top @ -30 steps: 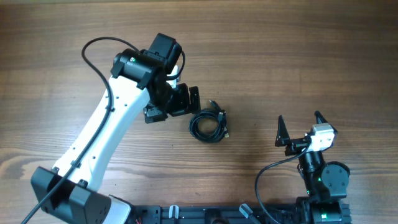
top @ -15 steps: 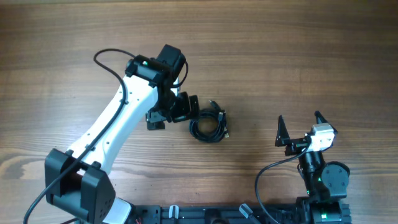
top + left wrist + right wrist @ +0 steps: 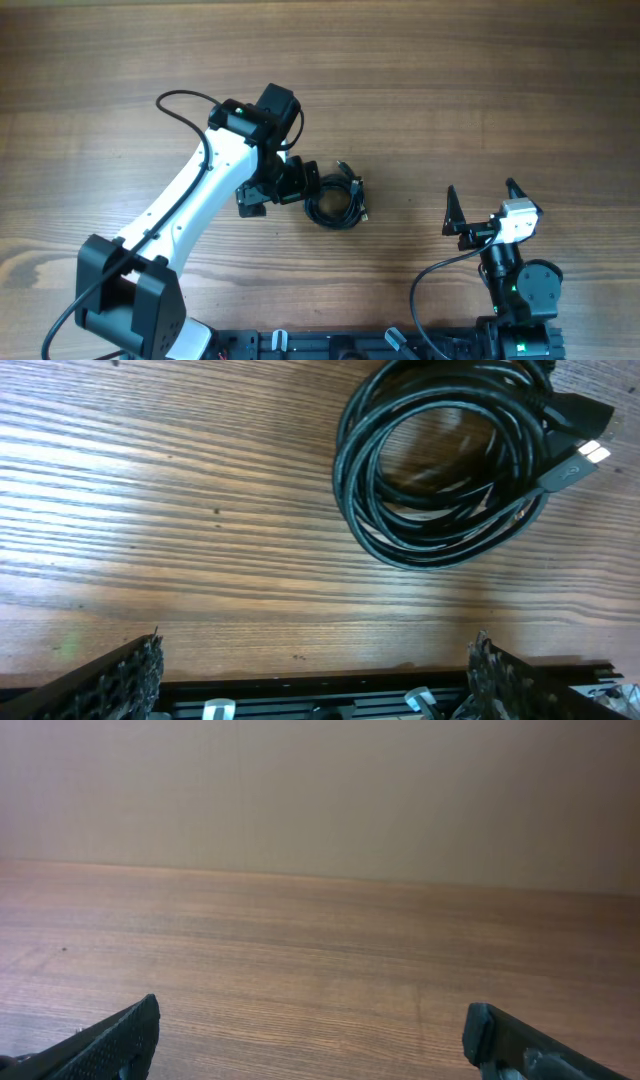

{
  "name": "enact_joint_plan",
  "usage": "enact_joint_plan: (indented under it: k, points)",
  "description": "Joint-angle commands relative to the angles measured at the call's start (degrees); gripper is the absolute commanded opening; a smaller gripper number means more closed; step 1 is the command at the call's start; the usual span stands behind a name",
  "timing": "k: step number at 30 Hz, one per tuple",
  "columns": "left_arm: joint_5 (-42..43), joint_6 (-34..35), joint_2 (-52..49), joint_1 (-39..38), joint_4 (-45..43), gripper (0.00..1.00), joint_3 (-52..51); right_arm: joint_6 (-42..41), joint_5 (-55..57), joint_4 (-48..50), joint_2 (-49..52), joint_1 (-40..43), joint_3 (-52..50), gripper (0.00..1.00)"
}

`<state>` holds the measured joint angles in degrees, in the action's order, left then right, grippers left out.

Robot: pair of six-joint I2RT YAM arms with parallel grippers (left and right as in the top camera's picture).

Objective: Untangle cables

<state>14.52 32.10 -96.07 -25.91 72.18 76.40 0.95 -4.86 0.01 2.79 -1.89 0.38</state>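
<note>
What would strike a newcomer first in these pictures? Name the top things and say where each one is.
A small coil of black cables lies mid-table on the wooden table, plugs at its right side. The left gripper, open, sits at the coil's left edge on a long white arm. The right gripper stands open near the right front, well apart from the coil.

Soft, even light on the table (image 3: 150,590); pale glare at nine o'clock, sheen on the cables (image 3: 352,490), left wrist view.

No legible text on cables (image 3: 352,470) or table (image 3: 150,510).
</note>
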Motion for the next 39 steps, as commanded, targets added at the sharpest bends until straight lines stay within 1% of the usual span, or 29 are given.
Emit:
enact_joint_plan:
  k: [1,4,6,8,13,16,18,26,31,39]
  points:
    - [-0.7,1.4,-0.4,-2.3,-1.3,1.0,-0.8,0.1,0.0,0.1,-0.1,0.2,-0.1,1.0]
    - [-0.7,1.9,-0.4,-3.4,-3.5,1.0,-3.2,0.1,0.0,0.1,-0.1,0.3,-0.1,1.0]
    - [-3.4,4.7,-0.4,-3.4,-3.9,1.0,-5.1,0.1,0.0,0.1,-0.1,0.3,-0.1,1.0]
    - [-4.2,4.9,-0.4,-3.4,-4.3,1.0,-6.1,0.1,0.0,0.1,-0.1,0.2,-0.1,1.0]
    - [-4.2,4.9,-0.4,-3.1,-5.2,1.0,-6.1,0.2,0.0,0.1,-0.1,0.2,-0.1,1.0]
    - [-4.4,6.1,-0.4,-1.1,-5.4,1.0,-6.1,0.1,0.0,0.1,-0.1,0.2,-0.1,1.0]
    - [-4.8,6.1,-0.4,0.5,-5.4,1.0,-6.1,0.2,0.0,0.1,-0.1,0.2,-0.1,1.0]
    - [-4.8,6.1,-0.4,0.6,-5.9,1.0,-6.1,0.2,0.0,0.1,-0.1,0.3,-0.1,1.0]
    - [-4.8,6.1,-0.4,0.6,-10.3,1.0,-6.1,0.2,0.0,0.1,-0.1,0.3,-0.1,1.0]
    - [-6.3,5.6,-0.4,0.6,-9.9,1.0,-6.3,0.2,0.0,0.1,-0.1,0.3,-0.1,1.0]
